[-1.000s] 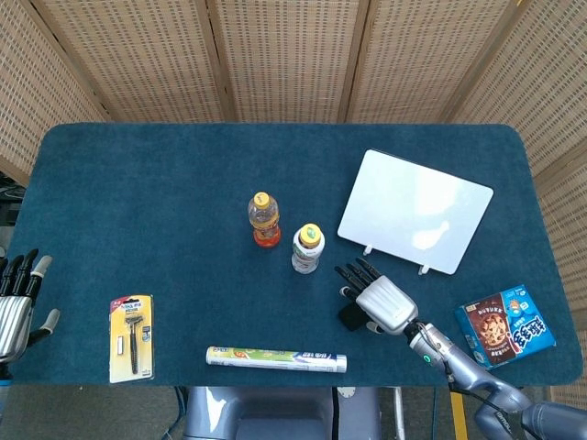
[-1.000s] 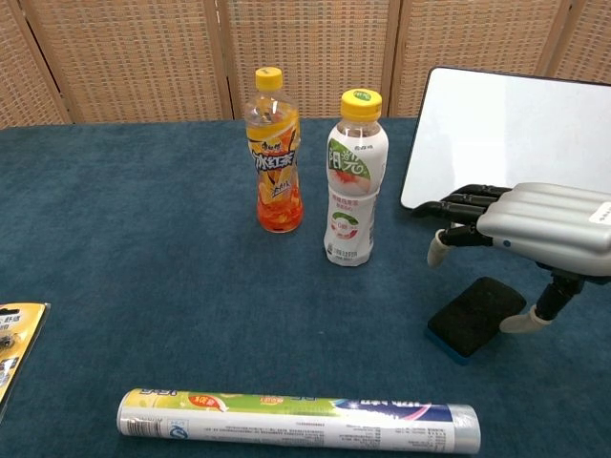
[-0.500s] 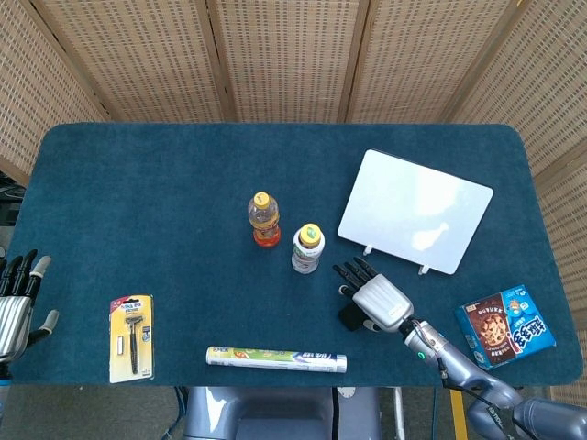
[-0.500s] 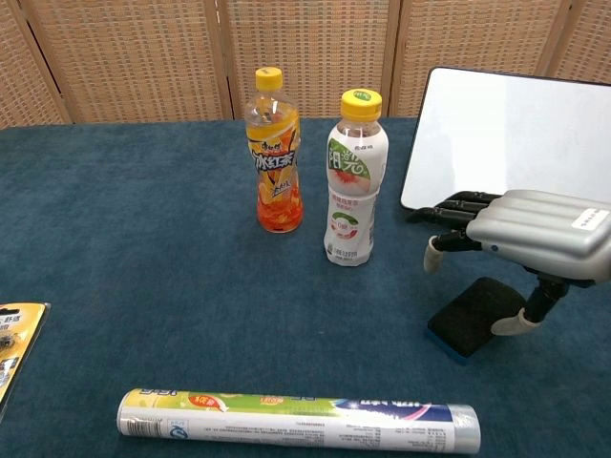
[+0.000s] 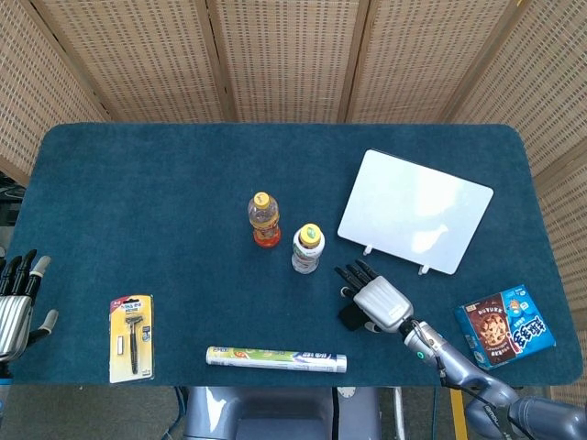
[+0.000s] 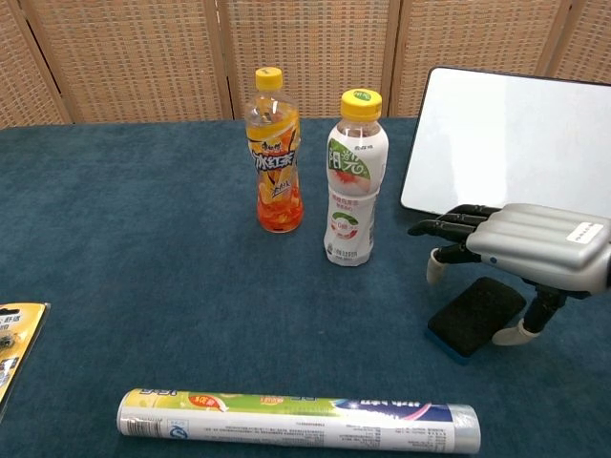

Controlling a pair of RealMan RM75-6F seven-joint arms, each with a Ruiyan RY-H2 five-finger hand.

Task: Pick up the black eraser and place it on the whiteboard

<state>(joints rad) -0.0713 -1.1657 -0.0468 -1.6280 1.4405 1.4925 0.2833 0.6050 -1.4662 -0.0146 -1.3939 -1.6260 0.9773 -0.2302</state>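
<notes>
The black eraser (image 6: 474, 316) lies flat on the blue cloth; in the head view only its near corner (image 5: 349, 318) shows beside the hand. My right hand (image 6: 535, 250) (image 5: 378, 299) hovers over the eraser, palm down, fingers stretched forward and apart, thumb tip beside the eraser's right edge. It holds nothing. The whiteboard (image 5: 415, 210) (image 6: 511, 138) lies just behind the hand, propped on small feet. My left hand (image 5: 16, 302) rests open at the table's near left edge, seen only in the head view.
An orange tea bottle (image 5: 264, 219) and a white yellow-capped bottle (image 5: 307, 247) stand left of the hand. A long wrapped roll (image 5: 276, 358) lies along the front edge. A razor pack (image 5: 131, 336) sits at front left, a cookie box (image 5: 506, 324) at front right.
My right hand has sunk slightly toward the eraser and shifted a little back toward me. The eraser and the left hand have not moved.
</notes>
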